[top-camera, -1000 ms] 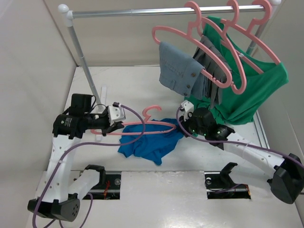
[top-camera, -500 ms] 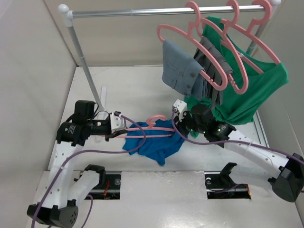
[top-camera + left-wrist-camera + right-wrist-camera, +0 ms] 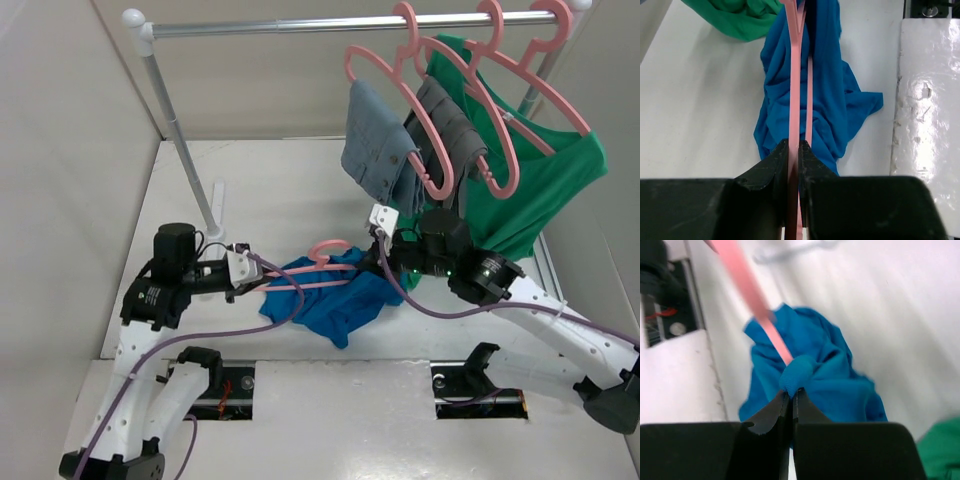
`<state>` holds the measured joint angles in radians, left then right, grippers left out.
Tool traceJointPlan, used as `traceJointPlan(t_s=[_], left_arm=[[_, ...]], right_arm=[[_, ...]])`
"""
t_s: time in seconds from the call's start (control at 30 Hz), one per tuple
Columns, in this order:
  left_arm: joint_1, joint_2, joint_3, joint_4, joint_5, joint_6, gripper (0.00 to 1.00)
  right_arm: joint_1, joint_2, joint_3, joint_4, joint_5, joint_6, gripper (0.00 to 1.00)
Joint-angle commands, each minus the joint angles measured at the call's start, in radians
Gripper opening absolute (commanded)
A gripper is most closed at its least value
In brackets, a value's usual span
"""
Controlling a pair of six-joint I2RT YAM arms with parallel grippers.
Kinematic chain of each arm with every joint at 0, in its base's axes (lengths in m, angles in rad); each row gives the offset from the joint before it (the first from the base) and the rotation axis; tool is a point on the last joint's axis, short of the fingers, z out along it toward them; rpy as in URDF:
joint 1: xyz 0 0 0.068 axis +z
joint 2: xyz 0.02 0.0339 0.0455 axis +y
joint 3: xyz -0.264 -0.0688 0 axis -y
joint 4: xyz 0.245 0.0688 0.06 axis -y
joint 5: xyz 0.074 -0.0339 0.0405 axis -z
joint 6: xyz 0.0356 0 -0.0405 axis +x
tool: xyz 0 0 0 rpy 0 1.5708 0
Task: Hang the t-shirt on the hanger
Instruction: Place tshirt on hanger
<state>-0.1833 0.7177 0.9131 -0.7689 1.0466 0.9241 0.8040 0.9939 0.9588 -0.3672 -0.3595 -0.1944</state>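
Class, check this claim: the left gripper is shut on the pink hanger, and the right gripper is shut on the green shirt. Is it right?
Not quite. The right gripper is shut on a fold of the blue t-shirt, as the right wrist view shows. The left gripper is indeed shut on the hanger.
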Motion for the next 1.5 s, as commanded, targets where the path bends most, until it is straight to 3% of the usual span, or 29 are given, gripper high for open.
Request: traceJointPlan(t_s=[0.0,0.3,0.33,0.4,0.43,0.47,0.57,0.87,1.03,1.27,1.47], left_arm=[[-0.005,-0.063,-0.057,0.242,0.055,-0.171,0.00],[-0.005,-0.075,-0.088,0.452,0.188,-0.447,0.00],[-0.005,-0.093,-0.100,0.471,0.202,-0.464,0.00],[-0.005,-0.112,-0.109,0.505,0.202,-0.498,0.00],[-0.005,-0.112,-0.120,0.529,0.202,-0.513,0.00],[-0.005,-0.125,-0.120,0.530,0.202,-0.524,0.00],[-0.005,-0.136,-0.120,0.530,0.211,-0.524,0.00],[-0.005,-0.136,-0.129,0.510,0.211,-0.515,0.00],[-0.005,-0.136,-0.138,0.510,0.211,-0.502,0.00],[-0.005,-0.146,-0.148,0.438,0.211,-0.423,0.00],[-0.005,-0.136,-0.148,0.401,0.211,-0.364,0.00]], right_arm=[[0.073,0.023,0.121,0.019,-0.070,0.010,0.00],[0.169,0.114,0.196,0.079,-0.044,0.042,0.02],[0.169,0.123,0.205,0.047,-0.023,0.042,0.16],[0.169,0.123,0.205,0.005,0.048,0.033,0.34],[0.169,0.114,0.215,-0.016,0.075,0.033,0.58],[0.169,0.094,0.215,-0.053,0.103,0.033,0.69],[0.169,0.051,0.242,-0.123,0.192,0.023,0.88],[0.169,0.048,0.406,-0.300,0.163,-0.065,0.89],[0.169,0.069,0.439,-0.355,0.157,-0.088,0.78],[0.169,0.058,0.477,-0.520,0.431,-0.097,0.64],[0.169,0.048,0.477,-0.633,0.421,-0.140,0.59]])
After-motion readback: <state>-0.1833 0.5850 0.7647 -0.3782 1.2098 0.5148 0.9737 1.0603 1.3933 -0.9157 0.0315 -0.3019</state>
